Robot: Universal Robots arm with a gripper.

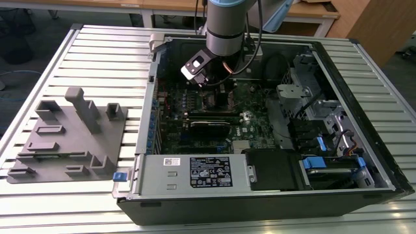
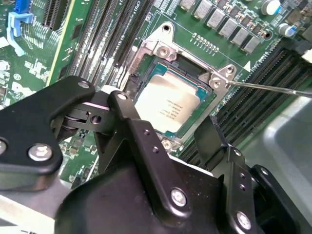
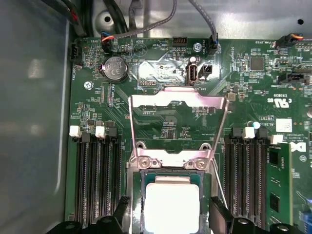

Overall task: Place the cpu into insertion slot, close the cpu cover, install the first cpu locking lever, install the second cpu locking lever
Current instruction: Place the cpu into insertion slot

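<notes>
Beneath the spread claw [image 3: 168,207], the cpu [image 2: 168,105] lies flat in the insertion slot [image 2: 187,67], cpu cover [image 3: 178,101] raised.

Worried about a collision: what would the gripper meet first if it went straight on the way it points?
Probably the cpu, lying in the insertion slot between the gripper's open fingertips; depth is hard to judge.

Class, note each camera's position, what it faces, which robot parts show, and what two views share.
Exterior view: off-arm, looking down into open black computer case; grey arm shows.
First wrist view: on arm, facing raised silver cpu cover; black fingertips show.
Second wrist view: on arm, facing silver-grey square cpu; gripper shows.
Both wrist views share the cpu.
</notes>
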